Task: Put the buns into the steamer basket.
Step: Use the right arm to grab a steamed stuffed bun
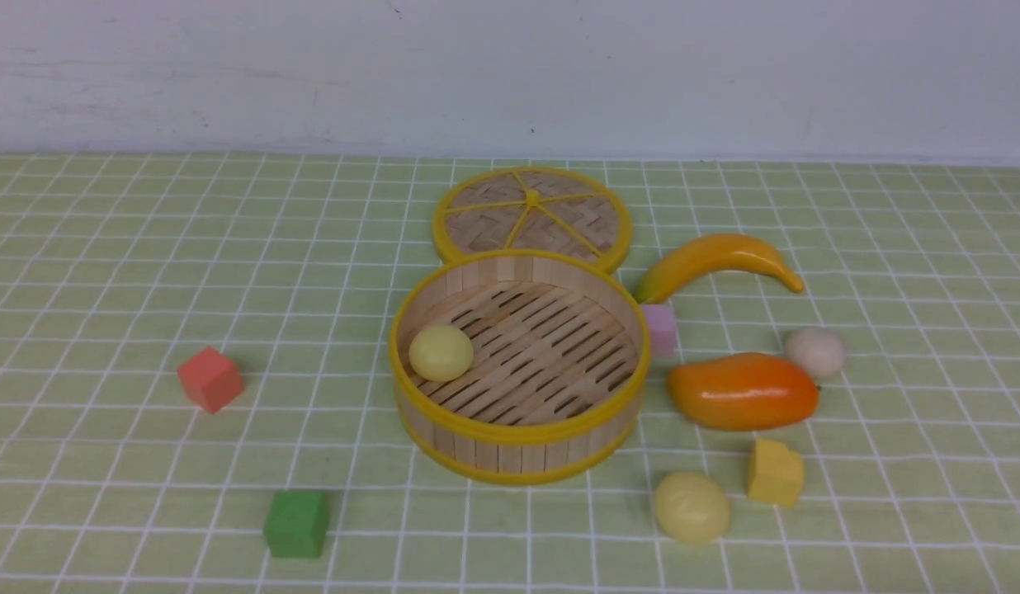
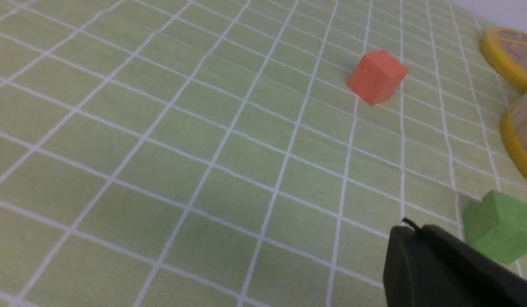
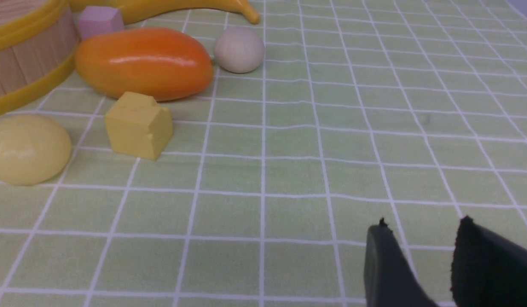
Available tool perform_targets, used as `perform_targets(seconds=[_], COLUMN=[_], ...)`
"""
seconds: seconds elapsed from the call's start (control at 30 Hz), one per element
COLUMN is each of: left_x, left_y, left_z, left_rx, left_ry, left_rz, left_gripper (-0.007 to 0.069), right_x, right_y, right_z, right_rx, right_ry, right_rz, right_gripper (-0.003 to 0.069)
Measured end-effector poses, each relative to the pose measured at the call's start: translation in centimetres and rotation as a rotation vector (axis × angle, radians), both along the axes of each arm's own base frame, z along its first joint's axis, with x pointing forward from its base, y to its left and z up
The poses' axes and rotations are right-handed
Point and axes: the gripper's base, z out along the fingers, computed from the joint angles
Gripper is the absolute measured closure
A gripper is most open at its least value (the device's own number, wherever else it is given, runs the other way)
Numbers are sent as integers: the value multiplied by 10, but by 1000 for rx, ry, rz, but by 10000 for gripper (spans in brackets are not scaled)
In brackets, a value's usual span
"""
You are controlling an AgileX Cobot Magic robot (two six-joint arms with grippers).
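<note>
Front view: neither of my arms shows here, so I read them from the wrist views. My left gripper (image 2: 410, 228) is pinched together, nothing between its fingertips, above the cloth. My right gripper (image 3: 424, 224) stands parted with bare cloth showing between the fingers. I cannot tell how my arms bend.

Landmark, the steamer basket (image 1: 518, 454): mid-table, slatted floor showing. One pale yellow bun (image 1: 441, 353) sits inside it, by the left wall. A second yellow bun (image 1: 691, 507) lies outside, to the basket's right and nearer me. An off-white bun (image 1: 815, 352) lies well to the basket's right, beside the mango (image 1: 745, 392).

Surface: green tablecloth (image 1: 106, 462) with a white grid, spreading all round the basket. Room: pale wall (image 1: 312, 74) beyond the basket, marked with small dark specks and faint scuffs.
</note>
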Motion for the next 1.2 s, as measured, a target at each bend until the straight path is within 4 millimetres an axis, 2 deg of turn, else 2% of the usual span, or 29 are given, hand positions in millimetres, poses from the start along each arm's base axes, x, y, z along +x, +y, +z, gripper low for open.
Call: perform_targets(seconds=[0.2, 0.63, 0.87, 1.0, 1.07, 1.17, 1.2], left_x=[0, 0, 0, 0, 0, 0, 0], left_y=[-5, -5, -5, -5, -5, -5, -5], left_z=[0, 0, 0, 0, 0, 0, 0], left_rx=[0, 0, 0, 0, 0, 0, 0], left_ry=[1, 1, 1, 1, 1, 1, 1], left_rz=[-88, -93, -93, -93, -93, -93, -93], left_gripper=[619, 605, 596, 592, 588, 587, 587], right_x=[0, 1, 5, 2, -2, -7, -11], right_y=[0, 0, 2, 1, -1, -3, -4], right_z=[0, 2, 32, 46, 59, 73, 86], right_rx=[0, 3, 177, 195, 222, 289, 345], right_ry=[0, -45, -398, -556, -709, -823, -880], right_rz=[0, 3, 1, 1, 2, -2, -6], right_gripper=[418, 418, 418, 418, 418, 418, 418])
